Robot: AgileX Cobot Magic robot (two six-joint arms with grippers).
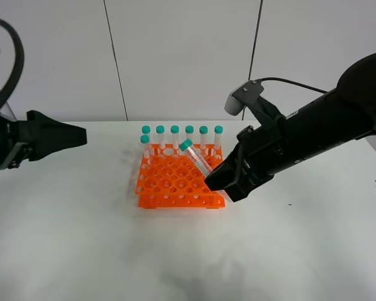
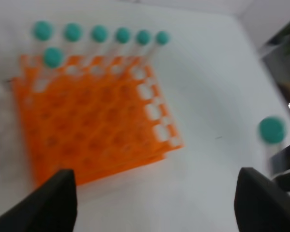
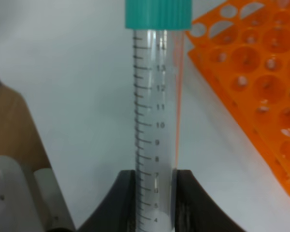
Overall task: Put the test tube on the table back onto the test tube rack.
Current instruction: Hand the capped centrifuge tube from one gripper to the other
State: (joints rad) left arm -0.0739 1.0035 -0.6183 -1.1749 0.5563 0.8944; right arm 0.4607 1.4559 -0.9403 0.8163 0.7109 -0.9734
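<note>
Exterior high view showed the white bench (image 1: 81, 251) spread under everything, bare on both sides of my right tool (image 1: 218, 182). The orange test tube rack (image 1: 169, 185) stood on the bench just ahead of that tool's tips, its nearest corner almost beneath them. Seven capped tubes (image 1: 175, 135) stood upright in the rack on the side farthest from the right tool: six along the far row and one in the next row, at the end away from the tool.

My right tool was clenched on the lower part of the test tube (image 1: 195, 160). In the right wrist view both fingers (image 3: 123, 203) pressed against the clear wall, and the graduation marks ran from between them toward the teal cap (image 3: 157, 13). The tube was off the bench and tilted, its cap leaning out from the tool over the rack's holes. Its conical tip stuck out below my grip.

My left tool (image 1: 75, 136) hung released with its jaws wide, holding nothing. It was well apart from the rack, on the side opposite my right tool.

As I judged it, the pick-up was done and the carry nearly so. The tube was not yet in any hole. What remained was to bring it upright, set its tip over a free hole, lower it through both tiers and let go. The tilt looked like the main thing to correct first.
</note>
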